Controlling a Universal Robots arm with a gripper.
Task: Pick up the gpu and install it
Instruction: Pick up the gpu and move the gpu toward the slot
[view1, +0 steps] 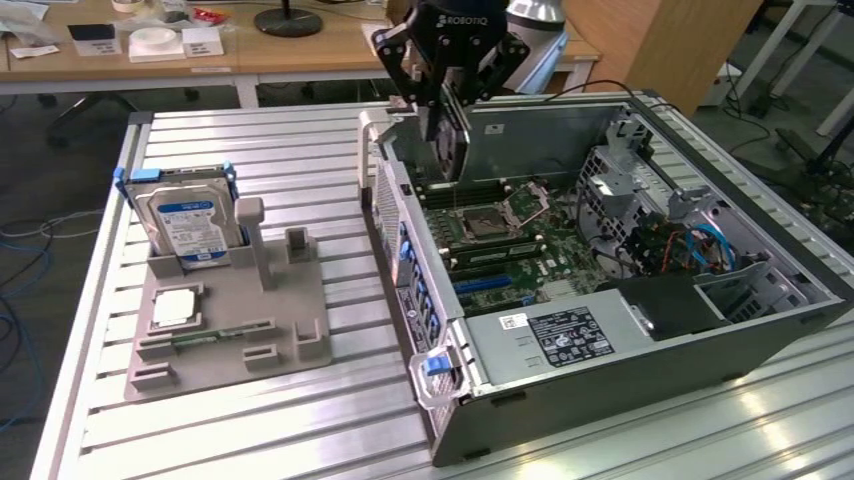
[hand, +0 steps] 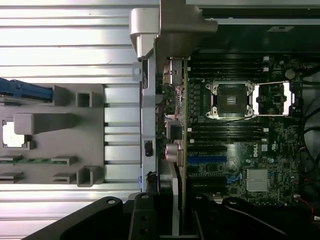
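Aluminium slatted surface (view1: 267, 150) carries an open computer case (view1: 747, 330); inside lies its motherboard (view1: 534, 250); the gpu (view1: 451, 150) hangs on edge directly beneath the hand (view1: 447, 100), which grasps the card's top; its long axis seems level, above the board near the case's rear wall, not yet seated.

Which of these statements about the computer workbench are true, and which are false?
1. The hand grips the gpu above the open computer case. True.
2. The hard drive lies flat inside the case. False: it stands upright in the gray holder, outside the case.
3. The processor chip sits in the motherboard socket. False: it lies on the gray holder, and the socket is empty.
4. The motherboard is exposed. True.
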